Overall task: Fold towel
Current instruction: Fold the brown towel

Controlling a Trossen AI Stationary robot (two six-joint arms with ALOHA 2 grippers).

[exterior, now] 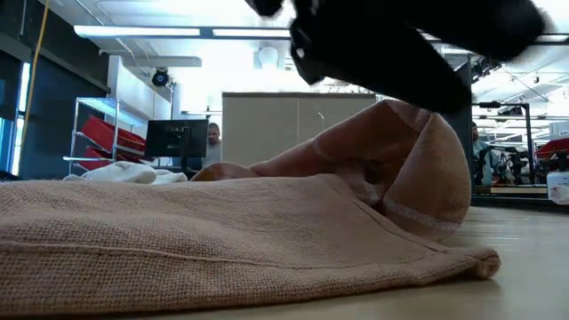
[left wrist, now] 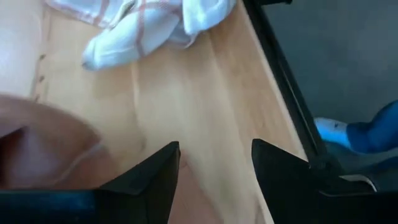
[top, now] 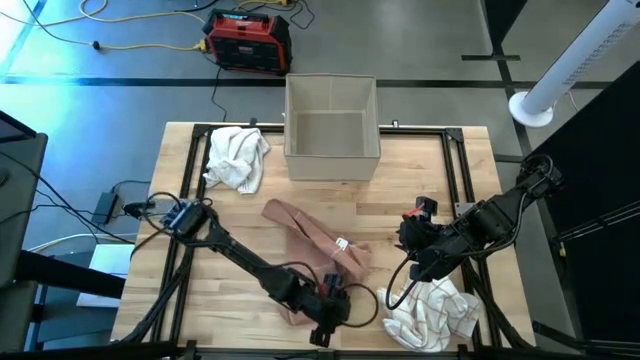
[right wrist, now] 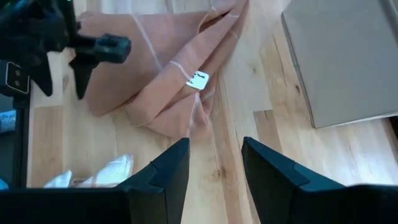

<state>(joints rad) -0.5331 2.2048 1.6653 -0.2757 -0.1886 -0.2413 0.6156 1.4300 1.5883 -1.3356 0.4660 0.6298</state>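
The pink-brown towel [top: 312, 243] lies crumpled in the middle of the wooden bench [top: 380, 200], running from near the centre down toward the front edge. It is not flat; it is bunched in folds, and a small white label [right wrist: 197, 80] shows on one fold. In the low view the cloth makes a raised hump, with a hemmed edge lying on the wood in front.

The left gripper [top: 330, 318] is at the front end of the towel, low over the bench edge. Its jaws are apart and nothing is between them; in the left wrist view bare wood and part of the towel show in the gap, with the towel just beside one finger.

The right gripper [top: 408, 236] is just beside the right side of the towel, above the bench. Its jaws are also apart and hold nothing; wood is seen between them, and the towel lies ahead of them.

A white towel with thin stripes [top: 433, 310] lies in a heap at the front right corner of the bench, near the right arm. Another white towel [top: 236, 157] is crumpled at the back left. An open beige box [top: 331, 127] stands at the back edge in the middle. On the floor behind the bench there is a red device [top: 247, 40] with yellow cables.
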